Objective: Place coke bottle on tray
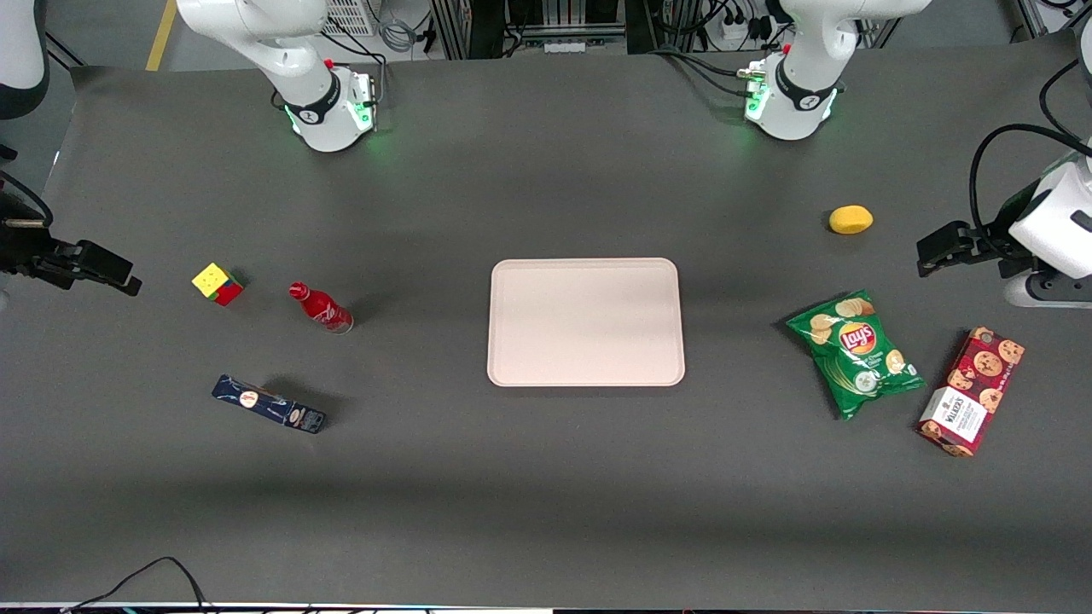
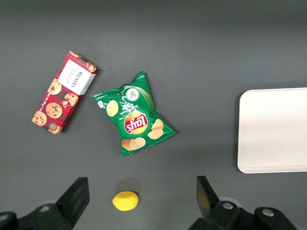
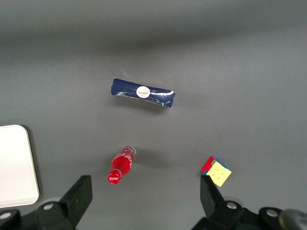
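Note:
The coke bottle (image 1: 322, 309), small, glossy red with a red cap, stands upright on the grey table between a colour cube and the tray. It also shows in the right wrist view (image 3: 121, 165), seen from above. The pale pink tray (image 1: 585, 321) lies flat at the table's middle with nothing on it; two corners show in the right wrist view (image 3: 17, 163). My right gripper (image 1: 119, 277) hangs above the table at the working arm's end, apart from the bottle. In its wrist view the gripper (image 3: 146, 191) is open and empty.
A colour cube (image 1: 217, 283) sits beside the bottle. A dark blue oblong box (image 1: 269, 404) lies nearer the front camera. A green chips bag (image 1: 856, 351), a red cookie box (image 1: 971, 391) and a yellow lemon (image 1: 850, 219) lie toward the parked arm's end.

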